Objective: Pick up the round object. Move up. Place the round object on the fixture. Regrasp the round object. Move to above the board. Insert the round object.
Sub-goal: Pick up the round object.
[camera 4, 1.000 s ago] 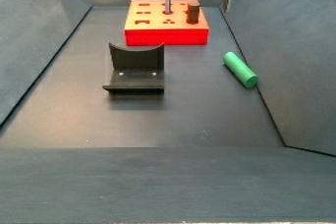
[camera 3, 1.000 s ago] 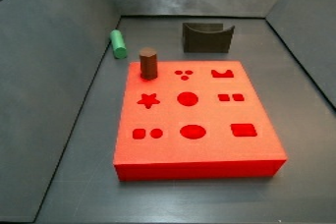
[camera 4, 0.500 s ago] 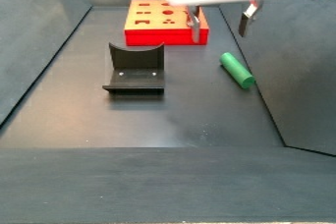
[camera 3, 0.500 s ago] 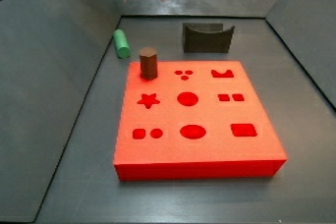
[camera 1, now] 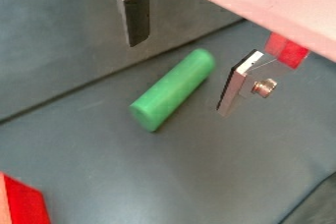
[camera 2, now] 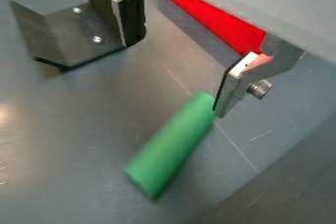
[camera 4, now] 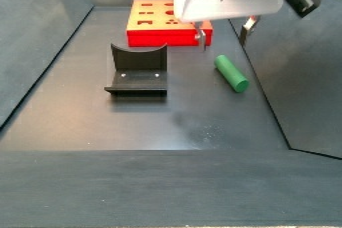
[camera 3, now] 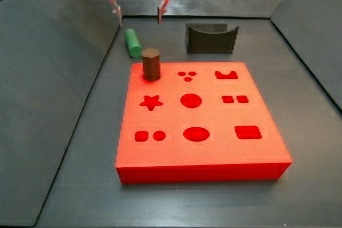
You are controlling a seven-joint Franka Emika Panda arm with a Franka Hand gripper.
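The round object, a smooth green peg (camera 3: 132,42), lies flat on the dark floor near the side wall, beside the far end of the red board (camera 3: 201,112). My gripper (camera 3: 140,14) hangs open just above it, apart from it. In both wrist views the peg (camera 1: 174,90) (camera 2: 171,147) lies below the gap between the silver fingers (camera 1: 136,17) (camera 2: 237,85), and nothing is held. The fixture (camera 4: 136,70) stands on the floor away from the peg, and a wrist view shows it too (camera 2: 66,31).
A short dark-brown cylinder (camera 3: 151,64) stands upright in the board's far corner, close to the peg. Grey walls (camera 3: 67,32) enclose the floor. The board's red edge (camera 2: 217,27) runs behind one finger. The floor (camera 4: 160,122) stretches in front of the fixture.
The gripper has come down from the top of the side views to just over the green peg. The peg now sits slightly further from the wall than before.
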